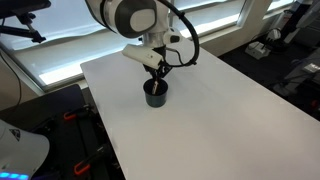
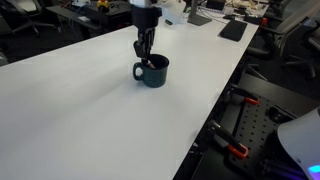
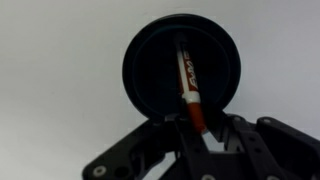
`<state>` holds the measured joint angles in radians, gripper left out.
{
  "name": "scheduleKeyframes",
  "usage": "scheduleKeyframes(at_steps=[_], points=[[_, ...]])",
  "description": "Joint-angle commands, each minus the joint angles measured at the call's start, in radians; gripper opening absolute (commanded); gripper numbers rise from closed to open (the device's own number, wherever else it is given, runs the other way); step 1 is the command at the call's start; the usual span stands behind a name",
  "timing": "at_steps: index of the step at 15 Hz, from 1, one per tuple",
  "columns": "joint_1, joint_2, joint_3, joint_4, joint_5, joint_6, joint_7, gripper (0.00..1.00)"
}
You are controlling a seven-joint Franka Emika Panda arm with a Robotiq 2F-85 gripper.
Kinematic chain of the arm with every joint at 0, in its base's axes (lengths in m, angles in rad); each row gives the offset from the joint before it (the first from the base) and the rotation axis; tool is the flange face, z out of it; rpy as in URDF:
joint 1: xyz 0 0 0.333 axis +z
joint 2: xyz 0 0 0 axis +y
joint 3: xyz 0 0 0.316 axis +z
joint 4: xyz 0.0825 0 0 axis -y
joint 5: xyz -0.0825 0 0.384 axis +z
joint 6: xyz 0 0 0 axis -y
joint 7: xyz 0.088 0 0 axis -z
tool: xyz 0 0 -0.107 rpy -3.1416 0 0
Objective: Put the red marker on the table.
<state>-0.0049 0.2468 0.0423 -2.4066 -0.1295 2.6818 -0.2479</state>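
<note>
Desks point(image 2: 85, 10) with lots of stuff fill the room at the back. We also see a big bright window point(image 1: 70, 40) with blinds in an exterior view. The biggest thing close to us is the table point(image 1: 230, 110). It is wide, flat and white, and most of it is bare.

Over the table bends the robot arm point(image 1: 130, 18), white with black parts. Right under it, a small dark cup point(image 2: 153, 72) with a handle stands upright on the table. The claw point(image 2: 145, 52) hangs just above the cup and points down into it.

In the wrist view we look straight down into the round cup. The red marker point(image 3: 188, 85) is thin and mostly white, with red writing on its side and a red end. Its lower end is inside the cup. Its upper end sits between the two black fingers point(image 3: 222, 140), which look pinched onto it. So the marker is in the cup, not on the table. We can just make it out in the exterior views.
</note>
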Motion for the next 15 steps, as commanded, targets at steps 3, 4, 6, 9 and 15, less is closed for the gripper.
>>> scheduleKeyframes(at_steps=[3,4,6,9,15], points=[[-0.019,0.002,0.018,-0.009,0.033,-0.002,-0.066,0.05],[-0.020,0.000,0.020,-0.006,0.041,-0.011,-0.072,0.05],[-0.022,-0.030,0.030,0.012,0.075,-0.081,-0.083,0.05],[-0.021,-0.072,0.040,0.057,0.135,-0.188,-0.098,0.05],[-0.008,-0.088,0.016,0.208,0.181,-0.279,-0.034,0.05]])
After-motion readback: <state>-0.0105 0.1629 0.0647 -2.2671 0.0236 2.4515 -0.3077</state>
